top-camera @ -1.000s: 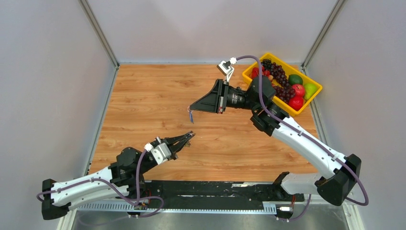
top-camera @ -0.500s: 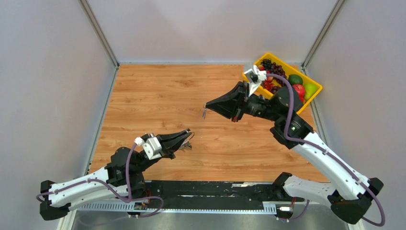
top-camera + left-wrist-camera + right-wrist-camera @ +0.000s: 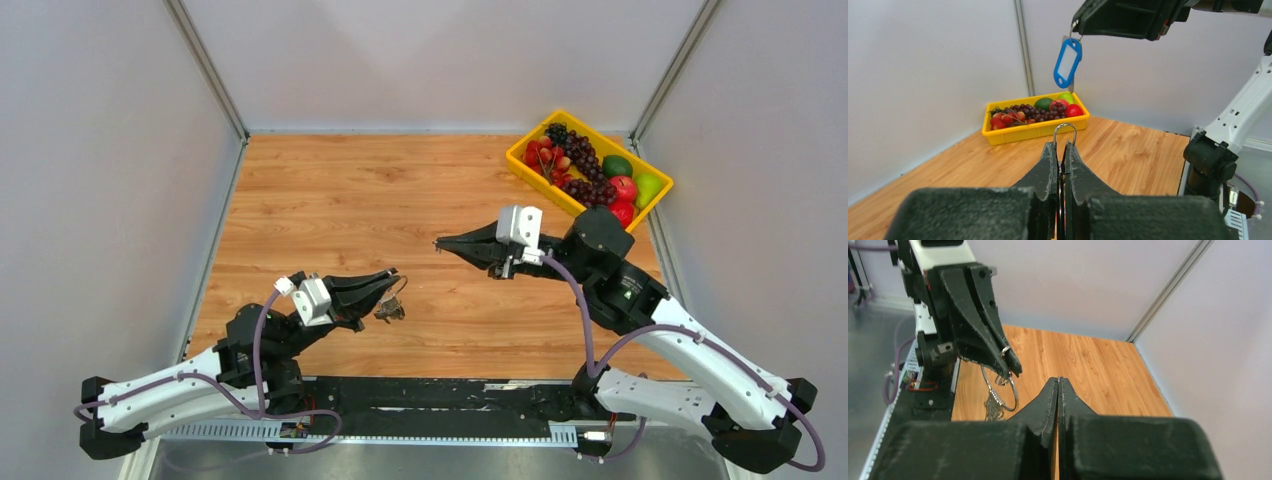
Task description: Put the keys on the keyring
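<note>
My left gripper (image 3: 397, 276) (image 3: 1060, 145) is shut on the keyring (image 3: 1065, 131), whose thin silver loop sticks out past the fingertips. In the right wrist view the keyring (image 3: 1004, 390) hangs under the left gripper (image 3: 1010, 367), with a small metal bunch (image 3: 992, 409) dangling below it. My right gripper (image 3: 438, 243) (image 3: 1058, 380) is shut on a key with a blue tag (image 3: 1067, 61). That tag hangs from the right gripper (image 3: 1077, 26), above and beyond the keyring. The two gripper tips face each other, a short way apart, over the wooden table.
A yellow basket (image 3: 520, 165) (image 3: 1038, 131) of grapes, apples and other fruit stands at the back right corner. White walls close in the table on the left, back and right. The arm bases sit on a black rail at the near edge.
The right arm has pulled back to the right, its wrist rolled, carrying the blue-tagged key. The left gripper has rolled and stayed nearly in place with the keyring.
</note>
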Available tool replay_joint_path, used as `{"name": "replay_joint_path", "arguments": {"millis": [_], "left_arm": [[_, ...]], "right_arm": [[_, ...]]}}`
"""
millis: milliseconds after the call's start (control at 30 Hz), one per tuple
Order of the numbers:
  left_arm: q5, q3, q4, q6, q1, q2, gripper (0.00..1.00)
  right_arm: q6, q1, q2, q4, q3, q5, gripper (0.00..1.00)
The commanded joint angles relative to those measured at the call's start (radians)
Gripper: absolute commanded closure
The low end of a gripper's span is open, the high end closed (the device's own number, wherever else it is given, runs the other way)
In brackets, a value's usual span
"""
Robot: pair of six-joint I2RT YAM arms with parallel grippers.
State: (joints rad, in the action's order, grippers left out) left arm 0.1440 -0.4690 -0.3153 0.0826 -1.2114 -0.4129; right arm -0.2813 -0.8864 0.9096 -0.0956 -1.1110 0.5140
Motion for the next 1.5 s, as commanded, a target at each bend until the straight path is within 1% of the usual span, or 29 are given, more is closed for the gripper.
{"name": "replay_joint_path", "arguments": {"millis": [0, 100, 200, 333, 467, 533, 700, 767, 900, 1467], "left_arm": [[0.005, -0.054, -0.009, -0.038, -0.004, 0.022, 1.0], [0.006, -0.067, 0.011, -0.052, -0.004, 0.029, 1.0], [0.013, -0.087, 0.034, -0.071, -0.004, 0.02, 1.0], [0.025, -0.11, 0.044, -0.077, -0.004, -0.001, 1.0], [0.017, -0.142, 0.07, -0.101, -0.003, -0.036, 1.0], [0.008, -0.148, 0.072, -0.112, -0.003, -0.046, 1.0], [-0.019, -0.16, 0.085, -0.127, -0.004, -0.048, 1.0], [-0.029, -0.173, 0.107, -0.136, -0.004, -0.049, 1.0], [-0.036, -0.194, 0.155, -0.154, -0.004, -0.051, 1.0], [-0.042, -0.244, 0.186, -0.239, -0.004, -0.059, 1.0]], "right_arm": [[-0.245, -0.06, -0.024, -0.069, 0.002, -0.041, 1.0], [-0.326, -0.11, -0.03, -0.073, 0.015, -0.067, 1.0], [-0.402, -0.189, -0.027, -0.074, 0.022, -0.1, 1.0], [-0.527, -0.298, -0.012, -0.061, 0.04, -0.231, 1.0], [-0.651, -0.398, -0.009, 0.023, 0.096, -0.392, 1.0], [-0.706, -0.423, -0.013, 0.069, 0.126, -0.433, 1.0], [-0.834, -0.461, -0.041, 0.245, 0.21, -0.505, 1.0], [-0.87, -0.472, -0.044, 0.297, 0.23, -0.514, 1.0], [-0.889, -0.481, -0.04, 0.333, 0.237, -0.513, 1.0], [-0.891, -0.527, -0.012, 0.341, 0.237, -0.49, 1.0]]}}
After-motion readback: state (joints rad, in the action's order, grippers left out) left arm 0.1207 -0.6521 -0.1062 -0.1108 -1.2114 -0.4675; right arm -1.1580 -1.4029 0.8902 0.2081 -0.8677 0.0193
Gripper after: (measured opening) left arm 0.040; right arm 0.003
